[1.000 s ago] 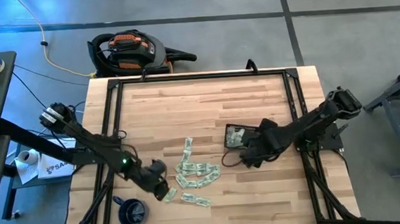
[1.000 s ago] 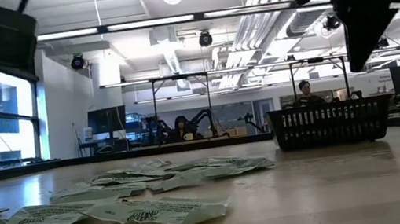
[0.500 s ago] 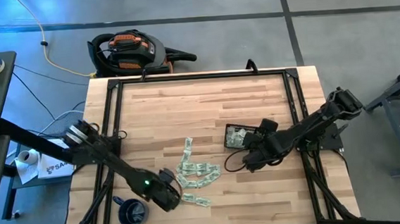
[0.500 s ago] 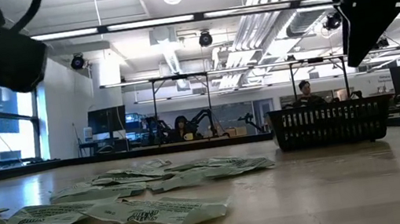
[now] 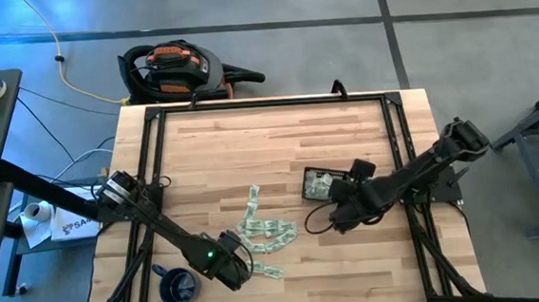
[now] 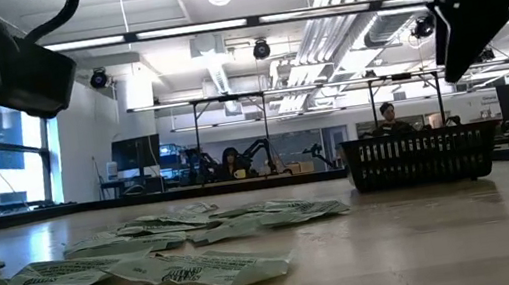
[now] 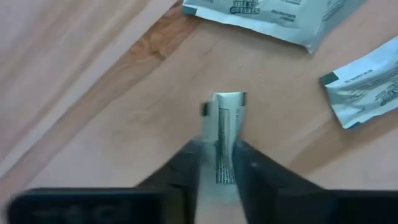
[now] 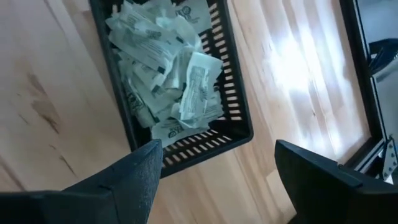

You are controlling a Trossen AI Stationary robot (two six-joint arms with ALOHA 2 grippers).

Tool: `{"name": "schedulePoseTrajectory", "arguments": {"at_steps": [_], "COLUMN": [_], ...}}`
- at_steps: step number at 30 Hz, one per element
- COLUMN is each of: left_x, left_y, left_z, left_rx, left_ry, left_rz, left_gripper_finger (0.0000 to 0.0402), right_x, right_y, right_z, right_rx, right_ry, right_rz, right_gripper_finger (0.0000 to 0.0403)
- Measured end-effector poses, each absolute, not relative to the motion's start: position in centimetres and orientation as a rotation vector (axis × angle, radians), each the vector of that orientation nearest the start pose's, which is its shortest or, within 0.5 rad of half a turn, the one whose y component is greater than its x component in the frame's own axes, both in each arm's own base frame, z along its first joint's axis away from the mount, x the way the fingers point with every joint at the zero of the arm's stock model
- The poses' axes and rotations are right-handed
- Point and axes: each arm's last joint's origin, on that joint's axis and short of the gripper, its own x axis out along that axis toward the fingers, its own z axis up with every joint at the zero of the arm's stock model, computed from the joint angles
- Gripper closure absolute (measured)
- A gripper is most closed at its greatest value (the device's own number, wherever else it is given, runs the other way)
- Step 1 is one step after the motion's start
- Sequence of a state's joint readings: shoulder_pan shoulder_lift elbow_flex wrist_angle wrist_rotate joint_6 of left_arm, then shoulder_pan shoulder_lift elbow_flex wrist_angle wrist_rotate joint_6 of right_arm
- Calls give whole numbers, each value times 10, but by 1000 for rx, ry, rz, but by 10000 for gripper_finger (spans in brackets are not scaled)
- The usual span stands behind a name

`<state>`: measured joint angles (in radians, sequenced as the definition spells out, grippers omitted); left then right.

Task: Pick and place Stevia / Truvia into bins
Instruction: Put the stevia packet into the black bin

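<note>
I have the left gripper (image 7: 219, 163) clamped on one sachet (image 7: 227, 118) near the tabletop's front edge, ready for the tray (image 8: 233, 118); right gripper (image 8: 214, 165) spread above it.

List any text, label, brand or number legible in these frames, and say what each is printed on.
"SA": start of a cut-off word on the white sheet beside the table's left edge, high view.
Sachet held in the left gripper: dark print, too blurred to read.
Loose sachets on the table: printed marks, unreadable.
Sachets in the black tray: printing too small to read.
Nothing else is readable.
</note>
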<state>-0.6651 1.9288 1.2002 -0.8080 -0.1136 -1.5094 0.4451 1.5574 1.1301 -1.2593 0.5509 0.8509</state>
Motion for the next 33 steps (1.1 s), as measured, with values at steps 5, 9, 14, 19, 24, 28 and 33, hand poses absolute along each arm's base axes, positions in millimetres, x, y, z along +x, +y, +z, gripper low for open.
{"name": "schedulePoseTrajectory", "arguments": {"at_steps": [5, 9, 14, 19, 24, 28, 33], "left_x": [276, 281, 298, 347, 407, 450, 494], "left_y": [-191, -167, -130, -83, -27, 13, 25], "left_z": [141, 154, 202, 243, 248, 244, 221], "left_rx": [-581, -522, -486, -389, -287, -224, -152], "left_ry": [1374, 1338, 1166, 899, 746, 716, 734], "left_rz": [632, 652, 549, 357, 263, 172, 69], "left_gripper_finger": [376, 372, 377, 382, 380, 378, 362], "right_x": [224, 200, 174, 165, 164, 163, 160], "right_y": [101, 103, 105, 106, 107, 108, 112], "right_z": [242, 263, 282, 288, 288, 288, 287], "right_rx": [-103, -33, 53, 118, 161, 204, 247], "right_ry": [1182, 1058, 984, 950, 941, 962, 982], "right_rz": [-675, -725, -718, -710, -722, -727, -721], "right_gripper_finger": [102, 102, 102, 102, 102, 102, 102]}}
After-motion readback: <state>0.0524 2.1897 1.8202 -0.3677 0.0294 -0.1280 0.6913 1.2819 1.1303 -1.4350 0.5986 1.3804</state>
